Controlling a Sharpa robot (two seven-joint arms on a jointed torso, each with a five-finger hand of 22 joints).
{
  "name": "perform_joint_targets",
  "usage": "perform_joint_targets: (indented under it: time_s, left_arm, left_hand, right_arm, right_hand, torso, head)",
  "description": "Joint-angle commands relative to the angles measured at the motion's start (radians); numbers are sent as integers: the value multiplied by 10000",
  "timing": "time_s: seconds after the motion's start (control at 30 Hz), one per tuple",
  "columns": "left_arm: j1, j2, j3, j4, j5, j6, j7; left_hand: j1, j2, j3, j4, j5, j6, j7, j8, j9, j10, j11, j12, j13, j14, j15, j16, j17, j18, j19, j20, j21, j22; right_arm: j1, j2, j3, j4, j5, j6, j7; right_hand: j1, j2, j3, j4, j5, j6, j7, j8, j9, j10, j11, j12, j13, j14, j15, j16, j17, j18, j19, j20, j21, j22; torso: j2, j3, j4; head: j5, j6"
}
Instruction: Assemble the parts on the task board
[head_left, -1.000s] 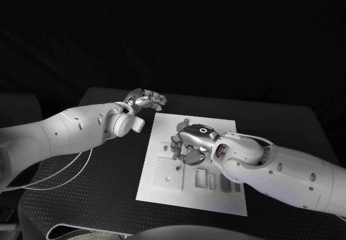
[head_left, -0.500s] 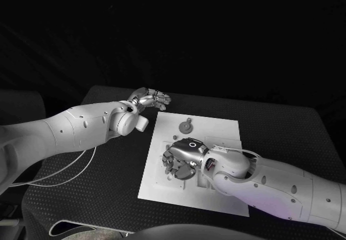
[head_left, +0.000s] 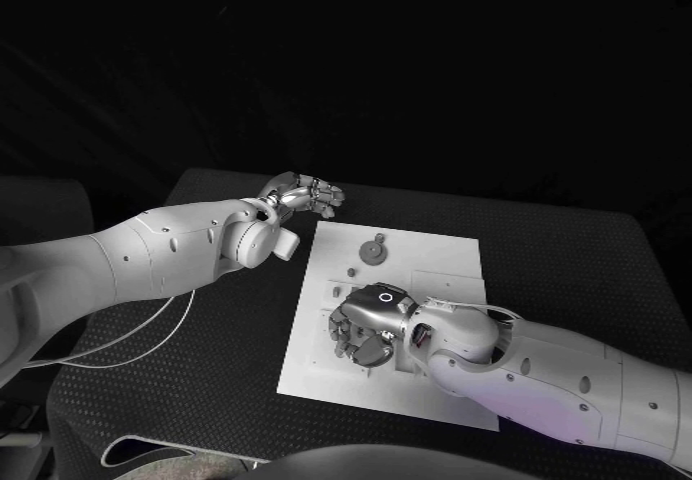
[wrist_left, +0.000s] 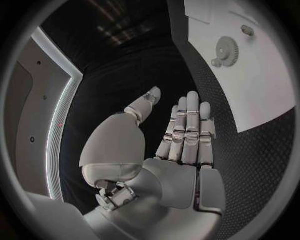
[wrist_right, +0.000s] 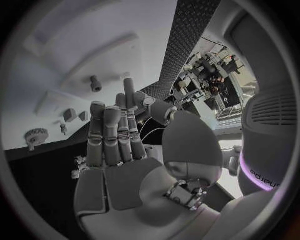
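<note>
The white task board lies in the middle of the black table. A grey gear part sits near its far edge, with small parts just nearer. My right hand hovers over the board's left-middle area with a small part between its thumb and index finger. Its forearm hides the board's near right part. In the right wrist view, my right hand has the small part at its fingertips over the board, near a small peg. My left hand is off the board's far left corner, with fingers straight and nothing in them.
A pale cable loops on the table's left side under my left arm. The textured black table stretches to the right of the board, with dark surroundings beyond its far edge.
My right hand has moved along the board toward its near edge and a little left, uncovering the gear part. My left hand has stayed nearly still.
</note>
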Motion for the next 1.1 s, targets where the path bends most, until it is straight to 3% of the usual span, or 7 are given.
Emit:
perform_joint_targets:
  time_s: [0.03, 0.2, 0.57, 1.1]
  left_arm:
    - [5, 34, 9, 20, 54, 159, 100]
    - [5, 34, 9, 26, 54, 168, 98]
    - [4, 29, 9, 21, 56, 199, 90]
    - [6, 25, 10, 34, 57, 198, 86]
  left_hand:
    - [-51, 41, 14, 66, -45, -10, 47, 69, -15, 31, -2, 26, -12, 54, -7, -42, 14, 32, 26, 1, -47, 175]
    - [-52, 45, 15, 69, -44, -7, 45, 72, -14, 32, -2, 26, -12, 54, -7, -44, 15, 32, 26, 1, -48, 175]
    - [-62, 51, 12, 78, -46, -4, 44, 77, -15, 34, -2, 26, -12, 53, -6, -47, 17, 30, 25, 2, -50, 176]
    - [-71, 53, 8, 86, -46, -4, 43, 81, -16, 34, -2, 25, -13, 51, -5, -52, 19, 30, 23, 3, -54, 176]
  right_arm:
    - [-23, 15, -10, -58, -199, 195, 82]
    - [-33, 33, -19, -126, -251, 266, 75]
    - [-86, 86, -179, -270, -637, 252, -1]
    - [-119, 228, -208, -217, -833, 259, 7]
  right_hand:
    - [12, 113, -8, -51, 22, 42, -8, 25, 139, 13, -7, 42, 19, 12, -62, 34, 10, 152, 35, -65, 67, 67]
    - [8, 118, -13, -63, 22, 40, -8, 25, 143, 10, -6, 42, 22, 12, -61, 33, 13, 152, 30, -65, 67, 68]
    - [3, 122, -22, -95, 24, 43, -10, 27, 154, 8, -5, 44, 28, 8, -60, 32, 23, 152, 19, -63, 67, 73]
    - [-12, 109, -32, -132, 27, 37, -9, 23, 165, -9, 1, 37, 32, -6, -54, 28, 37, 152, 0, -57, 66, 80]
  torso:
    - [0, 9, 5]
    - [-3, 1, -4]
    - [1, -1, -4]
    - [-3, -15, -2]
  head:
    - [17, -3]
    - [32, -17]
    - [53, -23]
    - [62, -23]
